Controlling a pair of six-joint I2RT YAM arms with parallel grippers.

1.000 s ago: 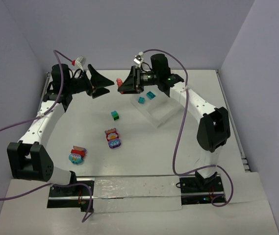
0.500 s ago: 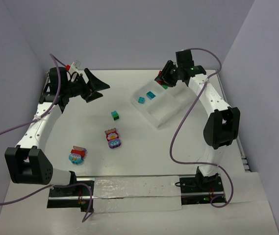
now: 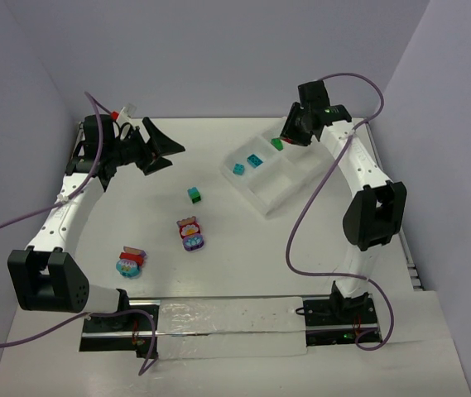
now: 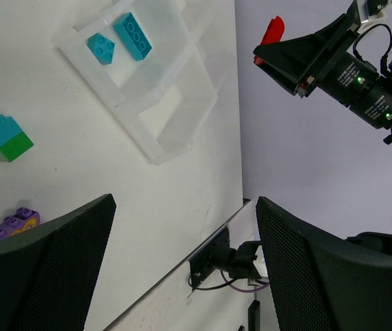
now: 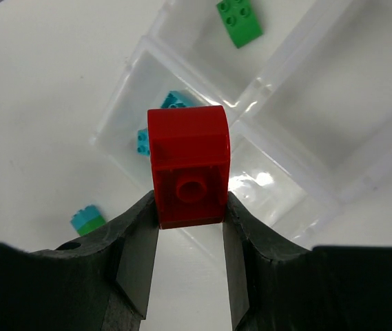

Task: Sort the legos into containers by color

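Observation:
My right gripper (image 5: 190, 207) is shut on a red lego (image 5: 189, 165) and holds it above the clear tray (image 5: 289, 148). In the top view this gripper (image 3: 288, 134) is over the tray's far corner (image 3: 301, 157). One green lego (image 5: 240, 22) lies in a far compartment. Two teal legos (image 4: 133, 36) lie in the compartment beside it. My left gripper (image 3: 171, 155) is open and empty, raised at the back left, with its fingers (image 4: 44, 269) wide apart. A teal-and-green lego (image 3: 194, 194) lies on the table left of the tray.
A purple, pink and red clump (image 3: 189, 234) lies at mid table. A red-and-teal clump (image 3: 129, 262) lies near the left arm's base. The other two tray compartments (image 5: 320, 89) hold nothing. Walls close in the table at the back and sides.

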